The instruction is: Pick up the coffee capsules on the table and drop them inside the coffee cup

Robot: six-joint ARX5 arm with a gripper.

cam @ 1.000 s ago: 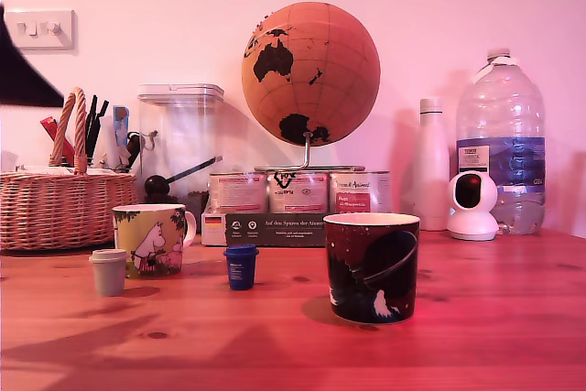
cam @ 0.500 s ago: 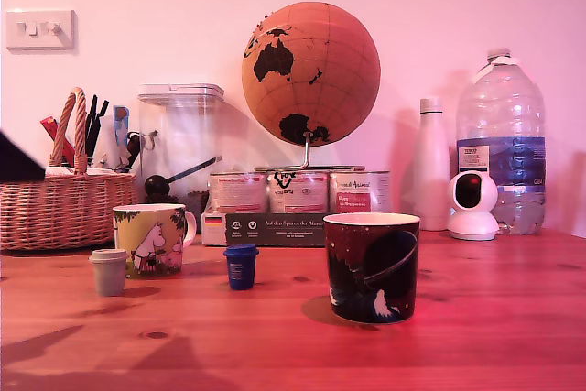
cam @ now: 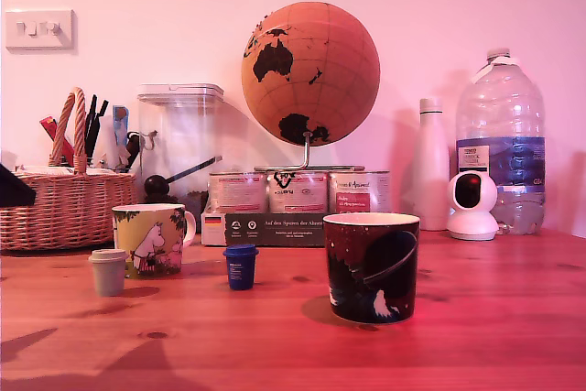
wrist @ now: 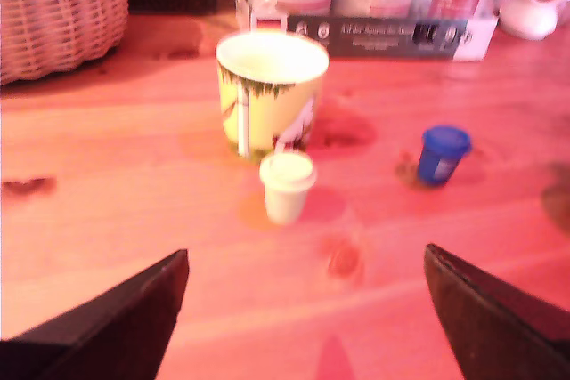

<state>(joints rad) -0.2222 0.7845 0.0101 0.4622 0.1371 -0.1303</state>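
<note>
In the exterior view, the pale grey capsule (cam: 108,272) stood upright on the wooden table (cam: 494,318), toward the exterior view's left, just beside the illustrated yellow mug (cam: 151,239). The dark blue capsule (cam: 241,266) stood apart from it, between that mug and the dark mug (cam: 372,266). Neither capsule was in a cup yet. Only a dark sliver of the arm showed at the exterior view's left edge. The box (cam: 275,228) behind the cups carried German text, seemingly "Auf den Spuren der Ahnen", though it was too small to be sure; the water bottle's (cam: 500,142) label was unreadable.

In the wrist view, the gripper (wrist: 303,327) was spread wide, holding nothing, its two dark fingers framing bare table short of the grey capsule (wrist: 287,186). That capsule sat a little in front of the yellow mug (wrist: 272,91), so closing off-centre could likely tip the light pod or nudge the mug. The blue capsule (wrist: 442,154) stood clear, an easier grasp. With two mugs present, dropping into the wrong one was a risk.
</note>
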